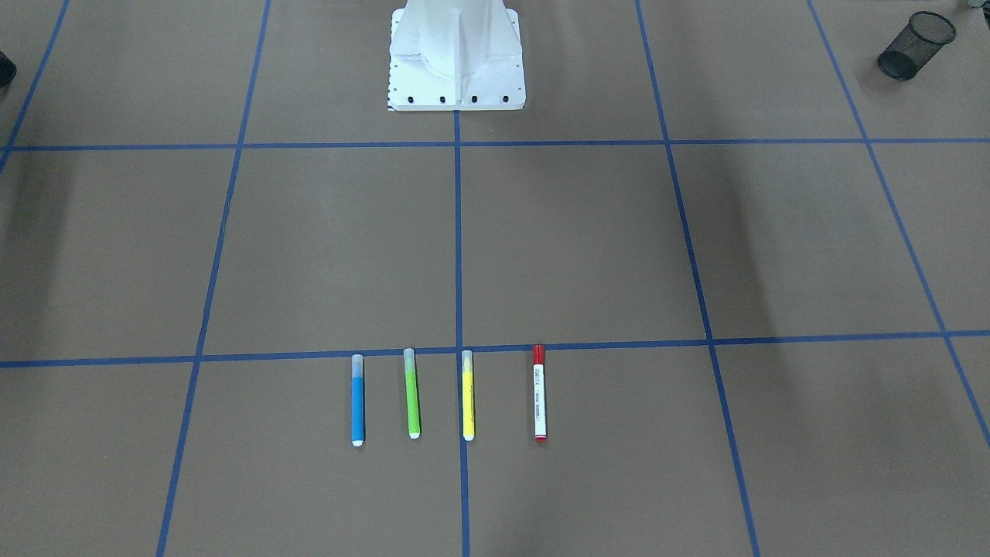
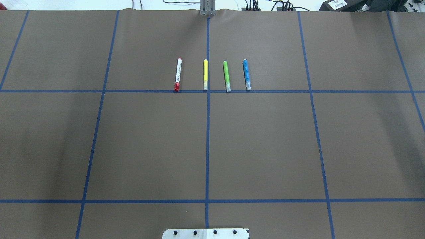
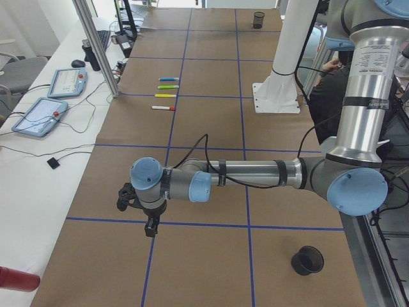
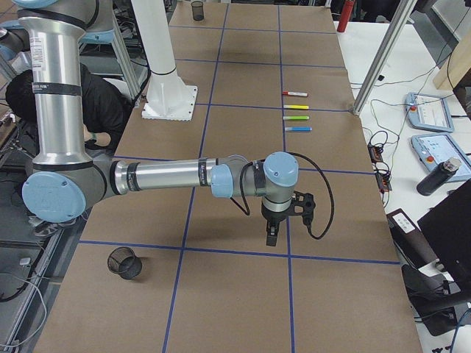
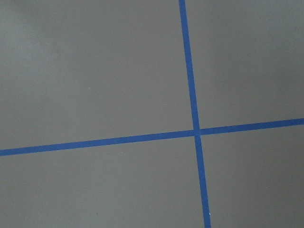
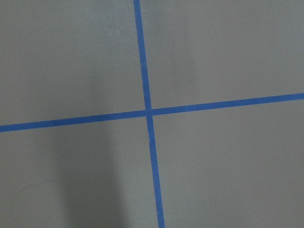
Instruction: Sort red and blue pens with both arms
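The red pen (image 1: 539, 393) (image 2: 178, 75), white-barrelled with a red cap, and the blue pen (image 1: 357, 410) (image 2: 246, 74) lie at the two ends of a row of pens on the brown table. My left gripper (image 3: 151, 228) hangs over a blue tape crossing far from the row, towards the table's left end. Over a tape crossing towards the right end hangs my right gripper (image 4: 269, 239). Each shows only in a side view, so I cannot tell whether either is open or shut. Both wrist views hold only brown paper and crossing tape.
A green highlighter (image 1: 412, 392) and a yellow highlighter (image 1: 467, 394) lie between the two pens. One black mesh cup (image 3: 307, 260) stands near the left arm's base side, another (image 4: 124, 262) near the right arm. The white robot pedestal (image 1: 456, 58) stands mid-table.
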You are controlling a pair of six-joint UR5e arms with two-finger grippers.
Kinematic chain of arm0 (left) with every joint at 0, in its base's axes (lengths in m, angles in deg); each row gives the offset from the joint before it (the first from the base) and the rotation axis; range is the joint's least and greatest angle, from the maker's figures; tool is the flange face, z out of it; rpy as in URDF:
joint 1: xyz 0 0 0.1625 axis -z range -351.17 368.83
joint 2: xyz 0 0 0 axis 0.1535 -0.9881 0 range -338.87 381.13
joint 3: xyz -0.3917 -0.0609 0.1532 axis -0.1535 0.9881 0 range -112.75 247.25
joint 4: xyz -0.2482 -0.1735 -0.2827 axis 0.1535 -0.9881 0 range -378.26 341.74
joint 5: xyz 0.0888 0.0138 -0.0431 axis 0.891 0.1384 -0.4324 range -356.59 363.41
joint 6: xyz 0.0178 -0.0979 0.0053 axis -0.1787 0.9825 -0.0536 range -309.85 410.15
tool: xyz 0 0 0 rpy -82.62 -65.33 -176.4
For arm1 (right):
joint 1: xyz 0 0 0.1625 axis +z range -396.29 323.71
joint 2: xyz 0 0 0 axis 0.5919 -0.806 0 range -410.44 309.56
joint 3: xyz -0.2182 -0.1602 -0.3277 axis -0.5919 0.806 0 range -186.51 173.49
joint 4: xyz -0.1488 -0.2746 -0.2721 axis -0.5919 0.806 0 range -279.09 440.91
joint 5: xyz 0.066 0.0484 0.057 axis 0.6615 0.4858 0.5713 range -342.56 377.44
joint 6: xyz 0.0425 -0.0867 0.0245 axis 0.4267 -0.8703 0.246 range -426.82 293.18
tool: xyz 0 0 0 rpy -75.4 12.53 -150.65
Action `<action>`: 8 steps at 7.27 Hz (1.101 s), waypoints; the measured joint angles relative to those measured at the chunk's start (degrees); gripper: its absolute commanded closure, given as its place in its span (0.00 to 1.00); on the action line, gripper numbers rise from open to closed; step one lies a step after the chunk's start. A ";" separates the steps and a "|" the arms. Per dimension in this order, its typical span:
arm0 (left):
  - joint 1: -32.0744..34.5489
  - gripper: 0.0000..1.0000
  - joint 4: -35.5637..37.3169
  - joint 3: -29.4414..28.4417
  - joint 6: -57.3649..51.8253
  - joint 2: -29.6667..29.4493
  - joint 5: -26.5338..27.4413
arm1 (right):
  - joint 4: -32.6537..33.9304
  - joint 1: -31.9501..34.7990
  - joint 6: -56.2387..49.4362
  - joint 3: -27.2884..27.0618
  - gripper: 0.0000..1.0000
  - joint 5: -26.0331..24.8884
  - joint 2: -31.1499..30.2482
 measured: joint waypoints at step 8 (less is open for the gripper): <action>-3.03 0.00 0.11 -0.12 -0.24 -3.61 0.36 | -5.03 -1.26 -0.27 -3.33 0.00 2.78 -3.08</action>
